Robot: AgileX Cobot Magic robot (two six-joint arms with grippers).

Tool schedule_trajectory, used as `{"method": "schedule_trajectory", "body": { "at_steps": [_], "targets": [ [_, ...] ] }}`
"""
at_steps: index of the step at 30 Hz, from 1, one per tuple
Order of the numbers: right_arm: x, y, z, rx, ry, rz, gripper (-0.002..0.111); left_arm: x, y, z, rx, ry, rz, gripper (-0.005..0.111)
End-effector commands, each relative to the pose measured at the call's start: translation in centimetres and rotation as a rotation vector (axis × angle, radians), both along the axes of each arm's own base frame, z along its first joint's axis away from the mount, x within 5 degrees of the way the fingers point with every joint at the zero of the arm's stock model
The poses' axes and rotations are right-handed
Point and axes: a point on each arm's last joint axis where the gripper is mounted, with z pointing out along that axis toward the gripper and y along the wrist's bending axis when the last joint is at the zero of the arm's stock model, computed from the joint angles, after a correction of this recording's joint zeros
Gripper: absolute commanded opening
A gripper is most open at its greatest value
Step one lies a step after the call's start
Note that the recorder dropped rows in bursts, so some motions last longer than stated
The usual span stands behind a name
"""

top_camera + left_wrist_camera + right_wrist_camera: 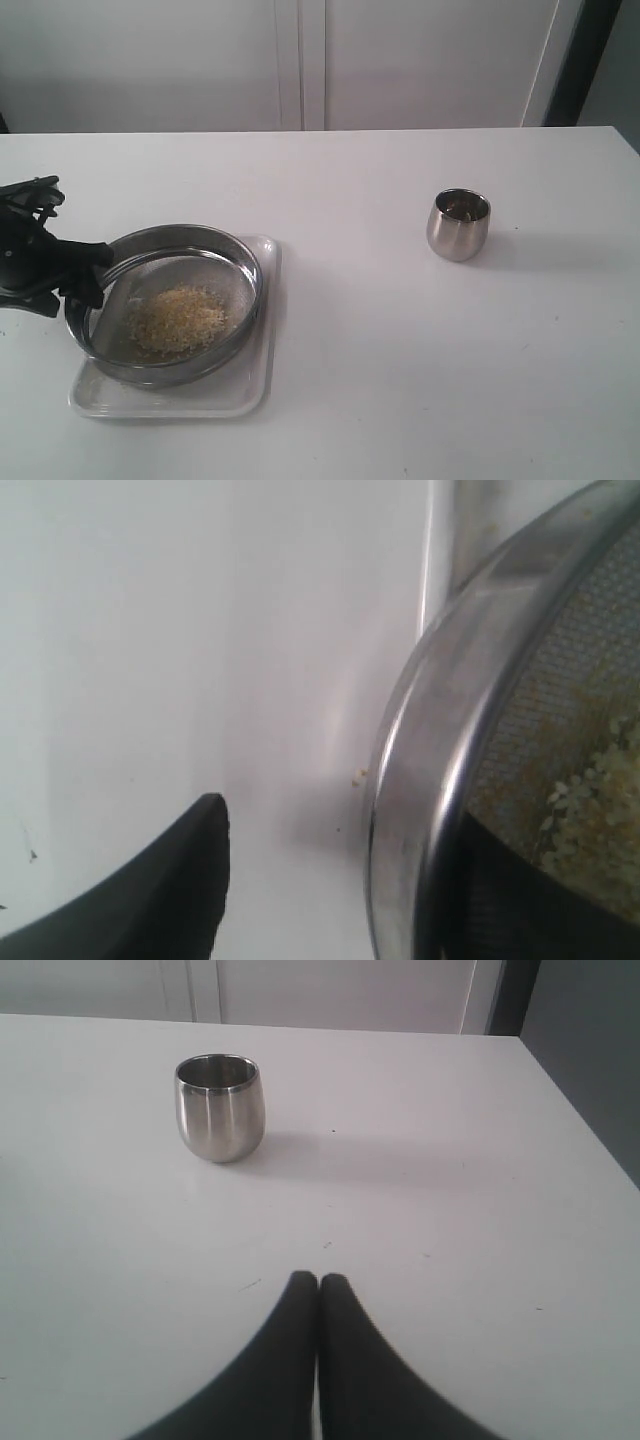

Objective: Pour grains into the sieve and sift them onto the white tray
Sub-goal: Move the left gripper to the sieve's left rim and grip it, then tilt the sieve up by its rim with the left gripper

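Black left gripper (98, 275) stands partly open at the left rim of the sieve (228, 275). In the left wrist view its outer finger (170, 910) is clear of the steel wall and grips nothing. The sieve sits on the white tray (262, 370), with the grains (178, 320) heaped on its mesh. Only the right wrist view shows the right gripper (318, 1290), fingers pressed together and empty, well apart from the steel cup (459, 224).
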Motion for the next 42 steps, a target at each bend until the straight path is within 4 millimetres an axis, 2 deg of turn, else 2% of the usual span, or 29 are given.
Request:
{"method": "schedule_trajectory", "body": {
  "at_steps": [1,6,17,24,29,35,36,42],
  "targets": [
    [0.0,0.0,0.0,0.0,-0.015,-0.007,0.0,0.1,0.1,0.2,-0.004,-0.006,0.003,0.06],
    [0.0,0.0,0.0,0.0,-0.015,-0.007,0.0,0.2,0.2,0.1,0.008,-0.011,-0.002,0.056],
    [0.0,0.0,0.0,0.024,-0.014,-0.014,0.0,0.2,0.2,-1.0,0.013,0.023,-0.007,0.057],
    [0.0,0.0,0.0,0.024,-0.014,-0.014,0.0,0.2,0.2,-1.0,0.01,0.028,-0.008,0.054],
    [0.0,0.0,0.0,0.024,-0.014,-0.014,0.0,0.1,0.1,-1.0,0.007,0.036,-0.009,0.04],
    [0.0,0.0,0.0,0.024,-0.014,-0.014,0.0,0.0,0.1,-1.0,0.005,0.048,-0.012,0.01],
    [0.0,0.0,0.0,0.024,-0.014,-0.014,0.0,0.0,0.1,-1.0,0.004,0.053,-0.014,0.002],
    [0.0,0.0,0.0,0.024,-0.014,-0.014,0.0,-0.1,-0.3,-0.5,-0.058,0.057,0.029,0.0]
  ]
}}
